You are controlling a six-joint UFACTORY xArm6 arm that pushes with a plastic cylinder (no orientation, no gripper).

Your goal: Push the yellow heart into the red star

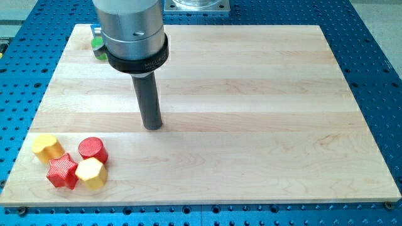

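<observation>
The yellow heart (46,147) lies at the board's bottom left corner. The red star (62,171) sits just below and to the right of it, nearly touching. A yellow hexagon (92,172) rests against the star's right side. A red cylinder (93,149) stands above the hexagon. My tip (152,126) is on the board to the upper right of this cluster, well apart from every block. The heart is about two hands' widths to the tip's left and lower.
A green block (98,44) shows at the board's top left, mostly hidden behind the arm's body, with a bit of blue above it. The wooden board (251,94) lies on a blue perforated table.
</observation>
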